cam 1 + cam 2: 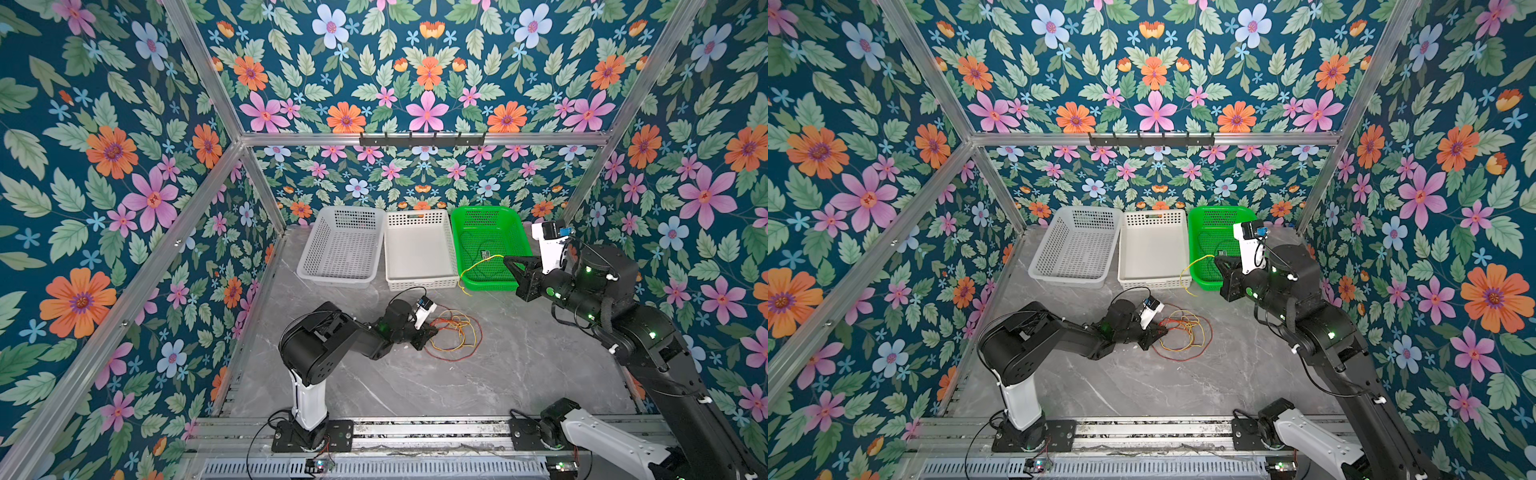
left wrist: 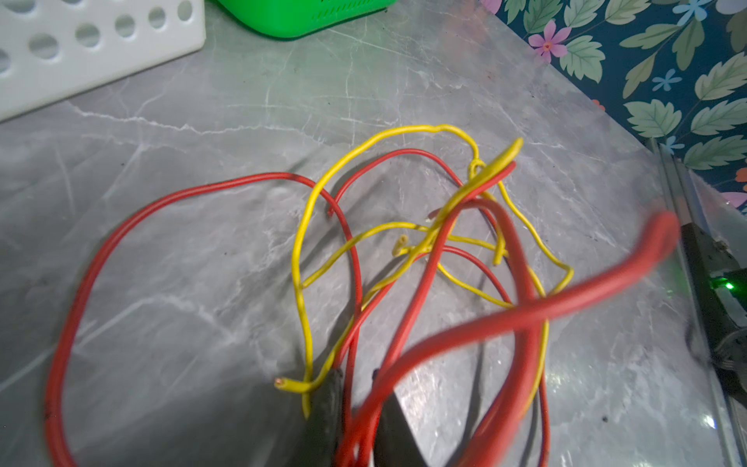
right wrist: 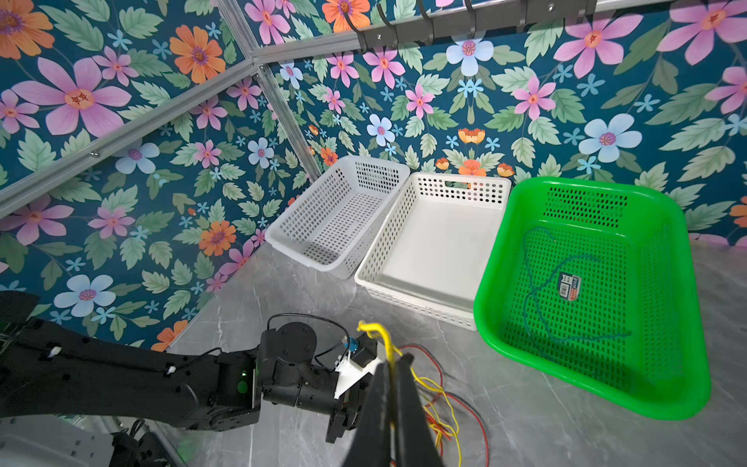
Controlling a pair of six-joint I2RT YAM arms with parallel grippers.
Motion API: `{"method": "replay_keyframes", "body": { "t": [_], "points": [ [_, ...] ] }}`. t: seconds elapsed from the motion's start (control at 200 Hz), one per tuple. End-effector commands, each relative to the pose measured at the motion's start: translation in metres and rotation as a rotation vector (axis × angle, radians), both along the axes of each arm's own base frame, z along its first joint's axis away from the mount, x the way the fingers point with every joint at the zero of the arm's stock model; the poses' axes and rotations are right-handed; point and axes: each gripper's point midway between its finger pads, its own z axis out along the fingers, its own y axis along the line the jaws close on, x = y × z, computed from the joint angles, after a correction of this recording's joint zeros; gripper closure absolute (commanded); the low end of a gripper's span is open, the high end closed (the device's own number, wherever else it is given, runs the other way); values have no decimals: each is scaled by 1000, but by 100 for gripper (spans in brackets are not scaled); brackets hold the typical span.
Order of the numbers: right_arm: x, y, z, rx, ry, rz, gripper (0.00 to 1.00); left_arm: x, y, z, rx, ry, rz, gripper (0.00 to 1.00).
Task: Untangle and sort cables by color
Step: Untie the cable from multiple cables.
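The green basket (image 3: 491, 283) holds a teal cable (image 3: 574, 339) and unreadable sticker (image 3: 569, 285).

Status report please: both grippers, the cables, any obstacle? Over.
Right gripper shut on yellow cable, over front rim of green basket. Left gripper in red-yellow tangle, red strands between fingers, grip unclear. Teal cable in green basket. Nothing seen blocking.
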Motion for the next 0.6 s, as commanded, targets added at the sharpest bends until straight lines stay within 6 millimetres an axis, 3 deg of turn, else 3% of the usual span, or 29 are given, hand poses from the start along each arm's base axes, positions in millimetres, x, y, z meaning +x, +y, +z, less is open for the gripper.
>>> {"method": "replay_keyframes", "body": {
  "t": [0.0, 0.195, 0.26, 0.34, 0.39, 0.595],
  "points": [
    [4, -2, 7, -6, -32, -19, 100, -2, 2, 7, -29, -4, 9, 83],
    [30, 11, 5, -8, -33, -16, 100, -10, 8, 34, -80, -37, 11, 83],
    [41, 16, 5, -1, -31, -12, 100, -13, 10, 50, -107, -55, 9, 70],
    [57, 22, 5, 15, -22, -6, 100, -15, 14, 74, -141, -92, 16, 42],
    [66, 25, 4, 13, -15, -5, 100, -18, 16, 89, -164, -114, 12, 29],
    [111, 41, -5, 43, 24, 9, 100, -21, 30, 148, -207, -231, 44, 19]
  ]
}}
